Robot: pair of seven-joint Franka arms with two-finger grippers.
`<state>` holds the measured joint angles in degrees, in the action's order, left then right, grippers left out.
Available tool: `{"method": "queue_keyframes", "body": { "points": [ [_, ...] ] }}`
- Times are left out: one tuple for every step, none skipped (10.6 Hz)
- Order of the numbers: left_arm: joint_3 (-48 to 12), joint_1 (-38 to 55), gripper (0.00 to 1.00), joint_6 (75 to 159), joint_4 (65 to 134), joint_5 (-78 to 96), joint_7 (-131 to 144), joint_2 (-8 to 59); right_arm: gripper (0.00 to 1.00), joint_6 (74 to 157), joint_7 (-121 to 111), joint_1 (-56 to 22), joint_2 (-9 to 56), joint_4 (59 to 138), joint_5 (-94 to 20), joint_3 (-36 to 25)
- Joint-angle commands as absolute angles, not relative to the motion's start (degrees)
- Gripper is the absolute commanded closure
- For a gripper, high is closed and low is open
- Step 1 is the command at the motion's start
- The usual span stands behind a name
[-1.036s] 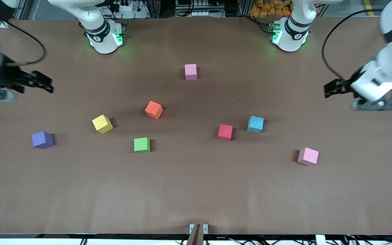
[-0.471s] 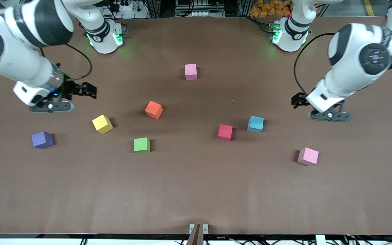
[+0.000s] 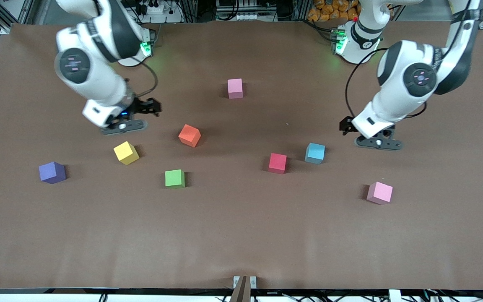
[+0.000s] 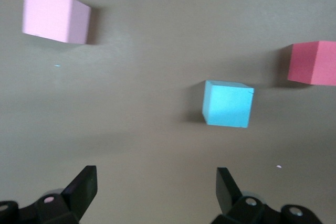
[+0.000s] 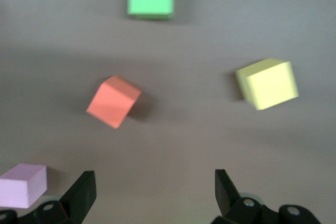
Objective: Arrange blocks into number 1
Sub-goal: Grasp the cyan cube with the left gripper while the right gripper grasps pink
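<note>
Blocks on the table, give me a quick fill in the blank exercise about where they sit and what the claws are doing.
1. The red block sits beside the ____ block, toward the left arm's end.
2. Both the left claw and the right claw have their fingers ____.
3. The number of pink blocks on the table is ____.
4. The block nearest the right claw is the ____ one.

Missing words: blue; open; two; orange
</note>
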<state>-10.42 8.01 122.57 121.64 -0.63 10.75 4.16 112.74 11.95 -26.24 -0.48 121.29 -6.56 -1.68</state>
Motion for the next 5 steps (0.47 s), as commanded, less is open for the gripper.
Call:
{"method": "queue_keyframes", "body": {
  "points": [
    [-13.96,7.82,0.00,126.29,121.82,0.00,15.45,7.54,0.00,119.06,15.01,-32.05,-1.94,126.99,-10.71,-2.11],
    [-14.50,7.91,0.00,127.69,121.82,0.00,15.90,8.86,0.00,121.18,18.60,-35.39,-0.63,127.35,-10.81,-2.11],
    [-14.59,8.08,0.00,128.92,121.82,0.00,15.91,10.27,0.00,122.42,21.94,-38.64,1.56,127.27,-10.90,-2.11],
    [-14.59,9.04,0.00,130.24,121.82,0.00,16.17,11.76,0.00,124.95,22.93,-41.37,3.84,127.27,-10.99,-2.11],
    [-14.59,9.92,0.00,131.47,121.82,0.00,17.22,13.26,0.00,126.46,23.03,-44.09,5.96,127.27,-11.51,-2.11]
  ]
}}
